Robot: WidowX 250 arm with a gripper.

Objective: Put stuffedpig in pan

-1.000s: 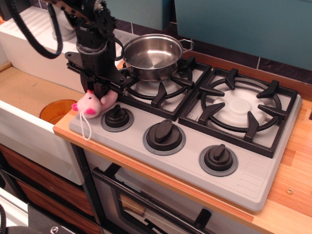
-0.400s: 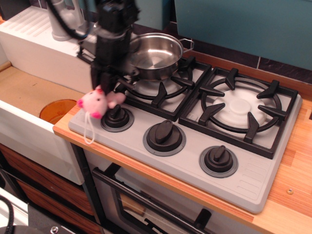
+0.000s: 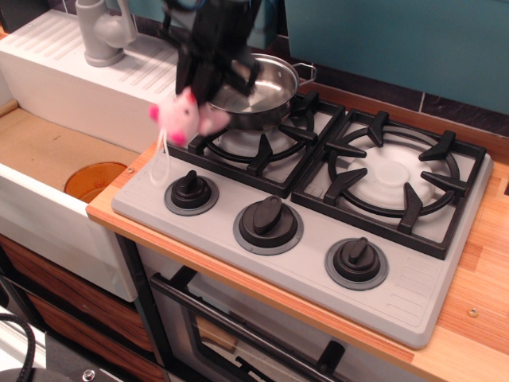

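The stuffedpig (image 3: 180,116) is a pale-pink plush with a darker snout, and its white string loop (image 3: 161,163) hangs below it. My black gripper (image 3: 199,94) is shut on it and holds it in the air above the stove's left edge, just left of the pan. The pan (image 3: 256,89) is a shiny steel pan with a wire loop handle. It sits on the back-left burner grate (image 3: 262,142), and my arm hides part of its left side.
The grey stove has three black knobs (image 3: 267,223) along its front and a second grate (image 3: 394,177) on the right. A white sink unit with a grey faucet (image 3: 103,32) stands at the left. An orange disc (image 3: 94,180) lies in the basin below.
My gripper has lifted the stuffedpig off the stove's front-left corner and carried it up and to the right, toward the pan. The string loop now hangs free.
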